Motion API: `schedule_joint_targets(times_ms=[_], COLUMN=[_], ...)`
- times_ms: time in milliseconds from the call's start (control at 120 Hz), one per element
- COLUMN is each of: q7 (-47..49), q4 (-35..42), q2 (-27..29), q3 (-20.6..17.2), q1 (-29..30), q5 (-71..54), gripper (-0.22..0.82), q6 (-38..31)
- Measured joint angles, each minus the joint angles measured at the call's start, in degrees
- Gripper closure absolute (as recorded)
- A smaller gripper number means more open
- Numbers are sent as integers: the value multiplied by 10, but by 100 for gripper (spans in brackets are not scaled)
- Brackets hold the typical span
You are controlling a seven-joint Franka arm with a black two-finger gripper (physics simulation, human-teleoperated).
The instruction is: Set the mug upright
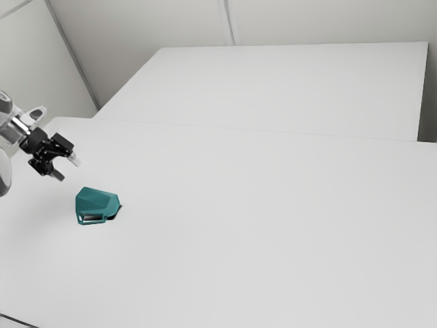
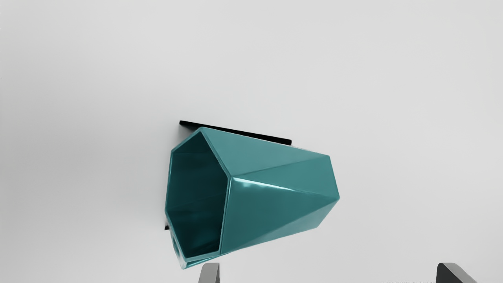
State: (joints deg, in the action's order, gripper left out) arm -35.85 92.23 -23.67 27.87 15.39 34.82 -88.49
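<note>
The black gripper (image 1: 67,169) hangs above the table at the exterior view's left, its fingers spread wide with nothing between them. Below it, a little toward the exterior view's right, a teal faceted mug (image 1: 97,203) lies on its side on the table, apart from the gripper. In the wrist view the mug (image 2: 275,200) shows its dark open mouth and its long flat sides, with part of the handle under the rim. The two tips of the gripper (image 2: 328,273) stand far apart at that view's bottom edge.
The white table (image 1: 259,225) extends far toward the exterior view's right. Behind it is another white surface (image 1: 273,89), with pale walls around. A dark cable-like line (image 1: 19,321) runs at the exterior view's lower left corner.
</note>
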Motion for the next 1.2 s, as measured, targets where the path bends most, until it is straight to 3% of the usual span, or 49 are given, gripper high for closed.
schedule_joint_targets(times_ms=[492,1125,1200], q7=[-83,-129,-132], q4=[2,23,24], q2=[-57,-79,-79], q3=[-13,-47,-47], q1=[25,27,27], q5=[34,76,77], gripper=[0,0,4], q6=[-5,-15,-15])
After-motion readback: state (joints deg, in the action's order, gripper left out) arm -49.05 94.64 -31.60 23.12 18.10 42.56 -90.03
